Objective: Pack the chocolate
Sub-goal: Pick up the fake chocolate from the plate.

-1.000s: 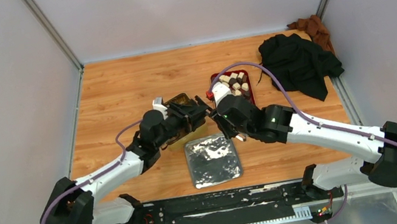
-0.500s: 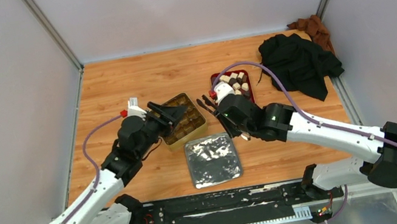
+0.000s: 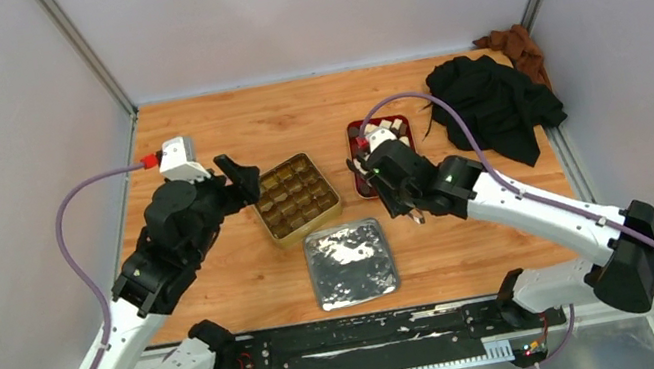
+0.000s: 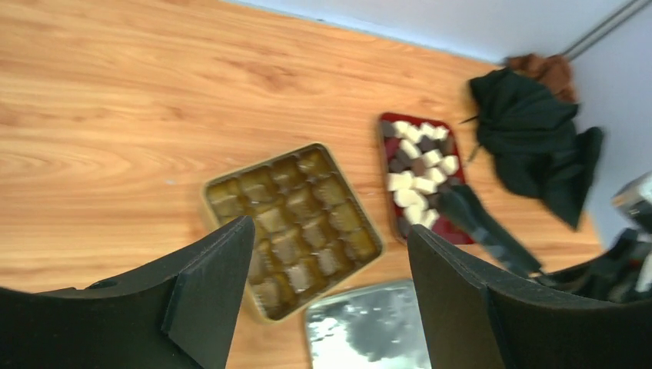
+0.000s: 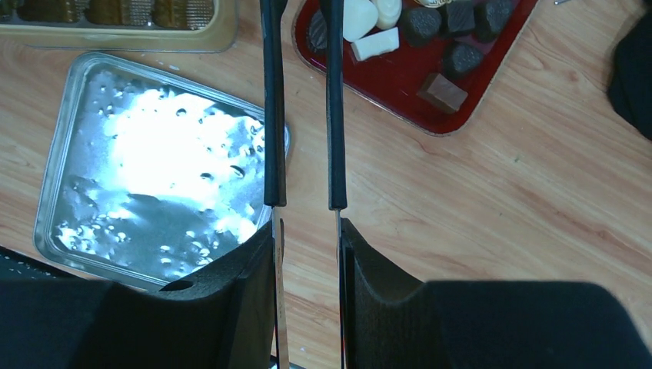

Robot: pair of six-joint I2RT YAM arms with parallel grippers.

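— Pale wooden bench (image 3: 193,137), plain grey walls round it. Where's the stuff to pack?

— Far right of centre. The small cream-white and dark brown chocolate chunks (image 4: 415,165) are heaped on a shallow red rectangular tray (image 5: 400,77), just right of the square gold tin with the brown grid insert (image 3: 297,197). A dimpled silver tin lid (image 3: 350,262) lies on the near side of the tin. I can't tell if any cell holds a piece.

— And the arms?

— The right end effector (image 5: 306,231) is clamped on a pair of long black tongs (image 5: 273,115), and the tips reach over the tray's left side. A dark piece (image 5: 317,31) sits between the arms, but I can't tell if it's pinched. The left end effector (image 4: 329,229) hangs above the bench left of the tin, jaws wide apart, holding nothing.

— What could go wrong?

— I'd guess the thin tips nudge a neighbour off the crowded tray. A smooth chunk could also slip out on the way across. Nothing steadies the tin, so a piece set down askew may straddle a divider or shove the tin.

— Which way do the pieces point?

— Every which way. The tray's long axis runs near to far. One cream-white bar-shaped piece (image 5: 375,44) lies almost crosswise to the tongs, so they'd close along its length, which looks awkward.
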